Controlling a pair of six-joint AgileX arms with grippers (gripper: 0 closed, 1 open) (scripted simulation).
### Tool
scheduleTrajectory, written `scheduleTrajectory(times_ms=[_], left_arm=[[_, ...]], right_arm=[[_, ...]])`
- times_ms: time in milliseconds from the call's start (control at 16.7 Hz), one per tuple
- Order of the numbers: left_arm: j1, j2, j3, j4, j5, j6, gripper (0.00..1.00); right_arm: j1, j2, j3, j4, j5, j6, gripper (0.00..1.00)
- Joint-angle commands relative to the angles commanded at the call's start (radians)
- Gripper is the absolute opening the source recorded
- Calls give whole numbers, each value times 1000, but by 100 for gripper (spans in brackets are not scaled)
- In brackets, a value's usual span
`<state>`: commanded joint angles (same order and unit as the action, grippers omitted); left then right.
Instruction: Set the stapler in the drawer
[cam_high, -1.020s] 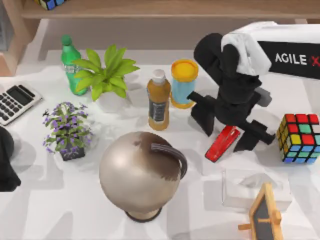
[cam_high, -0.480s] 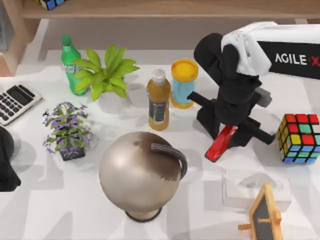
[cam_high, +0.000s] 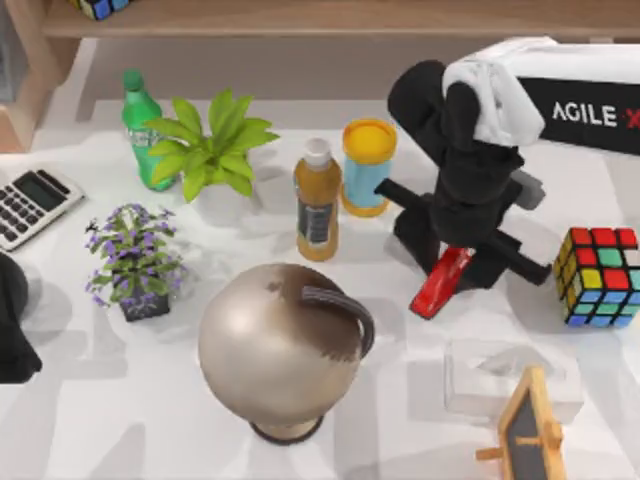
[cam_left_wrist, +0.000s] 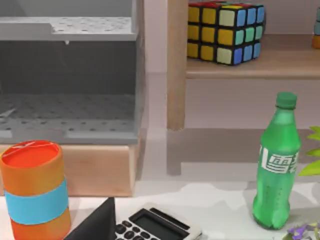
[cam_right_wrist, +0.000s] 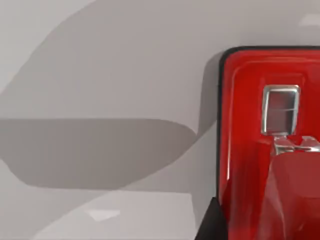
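White tabletop (cam_high: 100, 400) fills the top view, with a wooden shelf (cam_high: 330, 18) along the upper edge. One red stapler (cam_high: 438, 284) lies right of the middle of the frame, and the right gripper (cam_high: 455, 262) is down on it, its two dark fingers pressed close against the stapler's sides, so it has hold of the stapler. The stapler's front end pokes out toward the lower left. The left arm (cam_high: 12, 320) sits parked at the left edge, and I cannot tell how its fingers stand. On the table I count two bottles, one green bottle (cam_high: 143, 130) and one amber bottle (cam_high: 317, 198), one yellow-lidded can (cam_high: 368, 166), two potted plants, one green plant (cam_high: 212, 150) and one purple flower pot (cam_high: 138, 262), one calculator (cam_high: 32, 204), one big round metal kettle (cam_high: 282, 348), one tissue box (cam_high: 510, 378), one small wooden board (cam_high: 527, 430) and one Rubik's cube (cam_high: 600, 276) at the right edge. A second cube (cam_high: 98, 6) peeks from the shelf at the upper left. The left wrist view shows things the top view misses: a grey open drawer (cam_left_wrist: 70, 90) and one orange can (cam_left_wrist: 34, 190) with a blue band. It also shows the shelf cube, the green bottle and the calculator. The right wrist view shows the stapler from very close, with a small silver plate on its red top.
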<state>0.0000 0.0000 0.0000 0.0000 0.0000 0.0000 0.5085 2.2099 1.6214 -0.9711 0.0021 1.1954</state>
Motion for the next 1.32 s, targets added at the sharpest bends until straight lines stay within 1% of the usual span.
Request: scheduleTrajectory(times_ms=[180, 480, 660, 780, 960, 1320], left_arm=[[0, 0, 0, 0, 0, 0, 100], [0, 0, 0, 0, 0, 0, 100], [0, 0, 0, 0, 0, 0, 100], [0, 0, 0, 0, 0, 0, 100], [0, 0, 0, 0, 0, 0, 100], [0, 0, 0, 0, 0, 0, 100]], right_arm=[[0, -21, 39, -73, -1, -1, 0], [0, -25, 46, -81, -1, 0, 0], [-43, -64, 94, -110, 4, -45, 0], [-104, -96, 152, -153, 11, -111, 0], [-229, -133, 265, -243, 26, -256, 0], [-523, -107, 552, -450, 52, -648, 0]])
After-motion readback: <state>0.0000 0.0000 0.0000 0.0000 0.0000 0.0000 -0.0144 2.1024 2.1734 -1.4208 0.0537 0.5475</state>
